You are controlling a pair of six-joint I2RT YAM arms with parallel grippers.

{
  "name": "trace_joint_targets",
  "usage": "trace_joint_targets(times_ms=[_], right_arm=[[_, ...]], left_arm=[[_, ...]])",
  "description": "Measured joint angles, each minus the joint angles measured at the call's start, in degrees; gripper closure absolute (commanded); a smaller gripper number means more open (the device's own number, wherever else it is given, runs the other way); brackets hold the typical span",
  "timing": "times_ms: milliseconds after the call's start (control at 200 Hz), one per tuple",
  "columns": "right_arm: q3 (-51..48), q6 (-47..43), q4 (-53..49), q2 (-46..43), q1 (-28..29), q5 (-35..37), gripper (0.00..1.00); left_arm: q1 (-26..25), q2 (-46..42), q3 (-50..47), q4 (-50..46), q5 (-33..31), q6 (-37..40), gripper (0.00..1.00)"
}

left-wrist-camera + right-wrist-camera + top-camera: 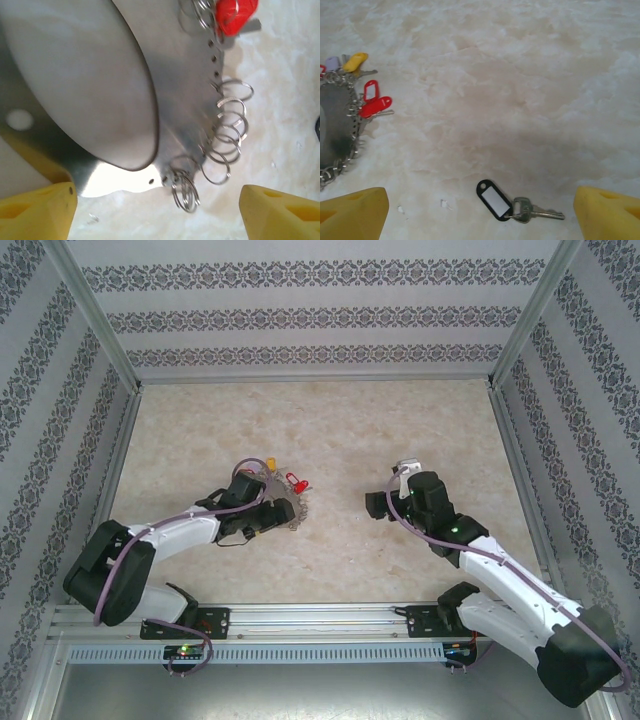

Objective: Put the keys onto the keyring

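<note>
The keys [520, 207], one small silver key on a black oval tag, lie flat on the tabletop between the right jaws, which are spread wide. The keyring [337, 125], fringed with red and yellow tags, lies well apart, left of the tabletop's centre, beneath the left jaws, also spread.

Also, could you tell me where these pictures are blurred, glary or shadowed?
Left wrist view: the keyring sits too close, mostly out of focus, with white glare on its lower edge; its split rings are sharper. Right wrist view: the black-tagged key is crisp, a soft shadow darkening the table behind it. Top external view: even light.
</note>
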Motion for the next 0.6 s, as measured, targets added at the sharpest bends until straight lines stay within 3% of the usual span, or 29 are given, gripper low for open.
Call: trace_joint_targets(times_ms=[195, 350, 600], right_arm=[[3.3, -0.2, -0.5, 8.6, 3.2, -3.9, 0.24], [9.9, 0.5, 0.0, 19.9, 10.6, -5.9, 0.38], [22.4, 4.7, 0.5, 36.9, 21.9, -7.1, 0.54]], left_arm=[[0.7, -8.2, 2.3, -7.9, -0.9, 2.4, 0.33], [6.6, -14.2, 2.4, -11.2, -1.2, 4.5, 0.44], [13.8, -13.8, 2.3, -12.8, 0.1, 7.9, 0.49]])
